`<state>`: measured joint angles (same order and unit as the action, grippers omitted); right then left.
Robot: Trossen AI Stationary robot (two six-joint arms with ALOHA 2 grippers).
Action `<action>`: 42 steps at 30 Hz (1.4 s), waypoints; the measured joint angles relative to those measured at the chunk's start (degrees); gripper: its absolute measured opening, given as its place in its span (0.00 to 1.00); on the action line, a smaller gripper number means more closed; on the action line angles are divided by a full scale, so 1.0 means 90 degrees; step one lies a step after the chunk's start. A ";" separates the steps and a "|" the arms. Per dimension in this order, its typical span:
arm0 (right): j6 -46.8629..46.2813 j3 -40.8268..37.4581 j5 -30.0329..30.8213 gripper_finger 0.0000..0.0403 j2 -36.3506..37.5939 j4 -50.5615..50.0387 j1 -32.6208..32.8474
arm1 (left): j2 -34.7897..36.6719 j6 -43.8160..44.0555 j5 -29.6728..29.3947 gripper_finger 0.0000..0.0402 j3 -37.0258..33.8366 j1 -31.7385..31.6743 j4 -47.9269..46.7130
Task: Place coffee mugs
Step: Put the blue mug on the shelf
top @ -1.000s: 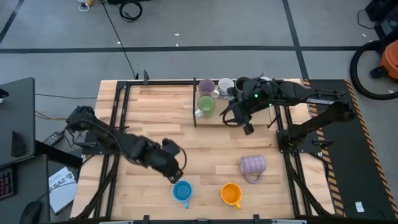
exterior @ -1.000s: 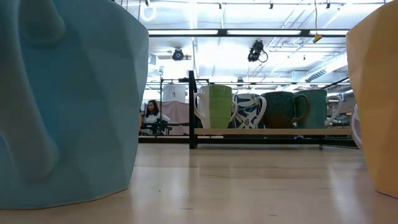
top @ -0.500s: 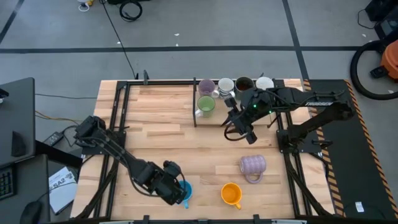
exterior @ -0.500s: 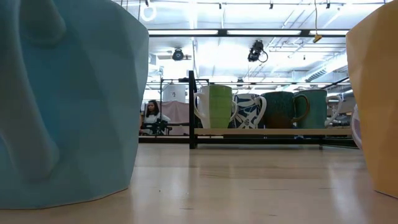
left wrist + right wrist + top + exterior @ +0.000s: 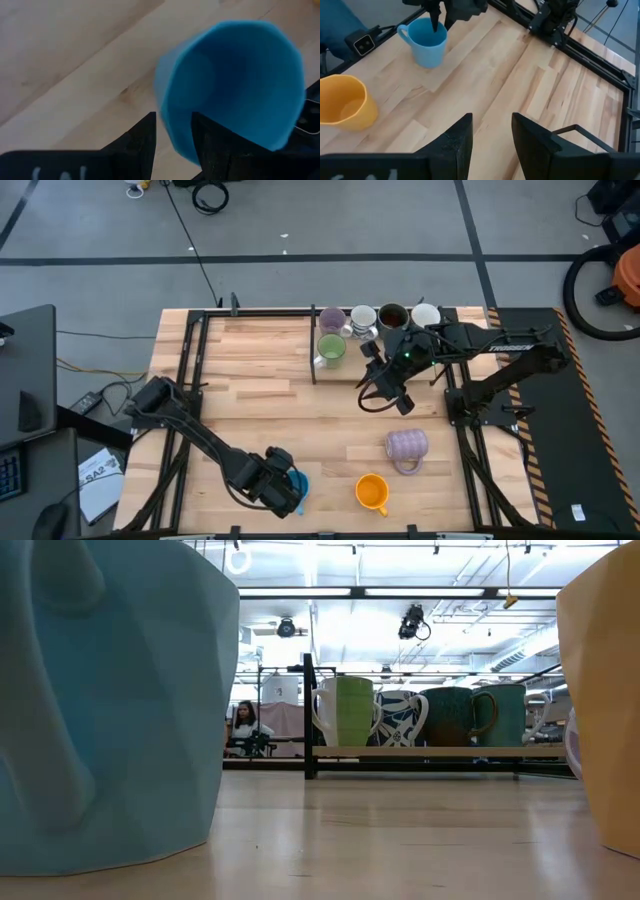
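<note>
The blue mug (image 5: 296, 484) stands upright near the table's near edge, with the orange mug (image 5: 371, 491) to its right. My left gripper (image 5: 283, 486) is over its left rim, open, one finger inside the mug (image 5: 215, 145) and one outside (image 5: 137, 145). The ribbed lavender mug (image 5: 407, 446) sits farther right. Lilac (image 5: 332, 320), green (image 5: 331, 348), white (image 5: 362, 317), dark (image 5: 392, 315) and white (image 5: 425, 313) mugs stand on the shelf at the far edge. My right gripper (image 5: 396, 396) hangs open in front of the shelf, holding nothing. My left gripper comes from above, pointing down, with the blue mug's wall (image 5: 172, 132) between its two fingers at the rim. Whether either finger touches the wall, I cannot tell. The mug stands upright on the table.
A low black-framed shelf (image 5: 340, 372) runs along the far middle of the table. Black rails (image 5: 185, 380) line the left and right sides. Bare wood (image 5: 250, 370) lies at the table's left and centre. In the low view the blue (image 5: 110, 700) and orange (image 5: 605, 690) mugs fill the sides.
My left gripper has moved toward the near edge and down onto the blue mug's rim, its arm stretching out. My right gripper has drawn back from the shelf toward the near edge. The mugs have stayed in place.
</note>
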<state>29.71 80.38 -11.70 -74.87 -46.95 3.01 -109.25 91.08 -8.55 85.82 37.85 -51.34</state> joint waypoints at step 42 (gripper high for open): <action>-0.0311 0.0000 0.0005 0.35 0.0112 -0.0990 0.0000 | -0.0153 -0.7638 0.0113 0.07 0.0000 -0.4030 0.1328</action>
<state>26.92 80.38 -11.66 -73.87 -55.86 3.01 -110.63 22.34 -7.53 85.82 1.58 -39.38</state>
